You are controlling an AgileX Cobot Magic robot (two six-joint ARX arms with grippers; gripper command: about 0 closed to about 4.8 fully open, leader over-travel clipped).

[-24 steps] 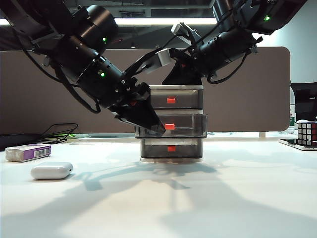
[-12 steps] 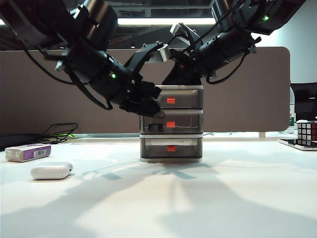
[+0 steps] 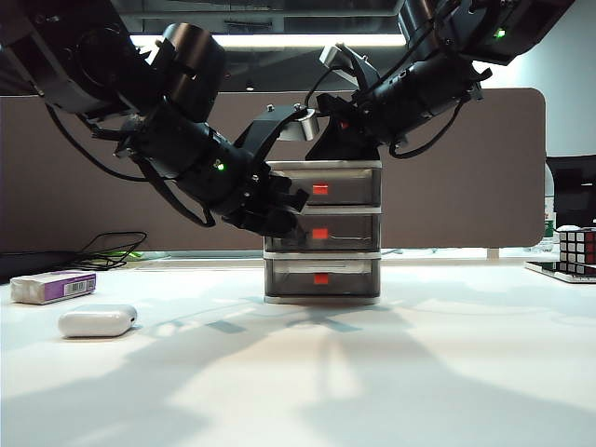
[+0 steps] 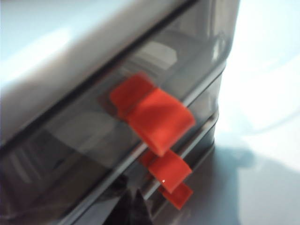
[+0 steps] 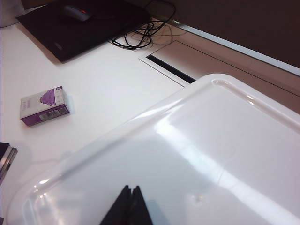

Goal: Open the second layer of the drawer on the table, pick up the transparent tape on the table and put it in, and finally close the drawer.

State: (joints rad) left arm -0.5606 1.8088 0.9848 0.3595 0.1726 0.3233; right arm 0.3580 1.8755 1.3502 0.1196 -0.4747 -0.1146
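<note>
The left hand, shut and empty, pushes the second layer. The right hand, shut, rests on the drawer top. A crooked push could jam it.

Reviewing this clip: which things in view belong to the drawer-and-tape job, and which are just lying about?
Job:
- drawer, white-framed, on the table
- second layer, pushed in
- left end effector, shut, at the second layer's front
- right end effector, shut, resting on the drawer's top

Lying about:
- purple-and-white box
- white rounded case
- puzzle cube
- black cable
</note>
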